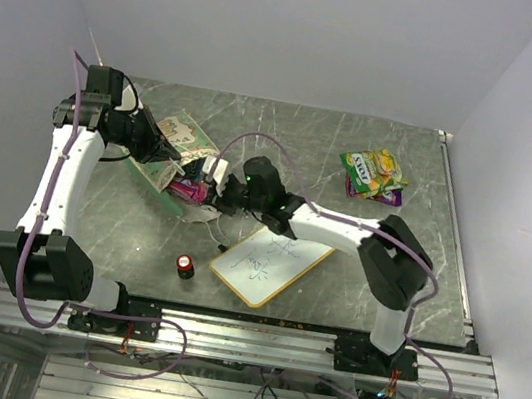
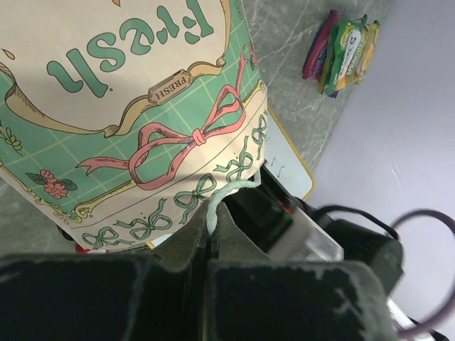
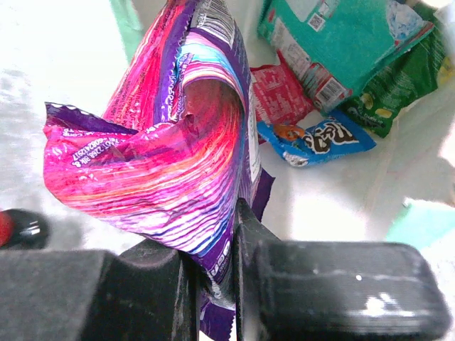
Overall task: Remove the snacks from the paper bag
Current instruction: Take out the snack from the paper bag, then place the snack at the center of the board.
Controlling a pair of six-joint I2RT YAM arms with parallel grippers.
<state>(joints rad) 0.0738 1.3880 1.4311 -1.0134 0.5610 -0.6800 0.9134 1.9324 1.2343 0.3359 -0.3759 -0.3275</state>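
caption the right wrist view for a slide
Right end effector shut on a pink-purple snack packet, more packets lying beyond it.

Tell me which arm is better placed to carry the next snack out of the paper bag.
Right. The right fingers pinch a pink-purple packet at the paper bag mouth; the left fingers are shut on its string handle, so that arm is busy.

Even overhead light, overexposed right wrist view.

Top of paper bag [image 2: 135,106] beyond the picture edge, whiteboard [image 2: 286,155] mostly behind it
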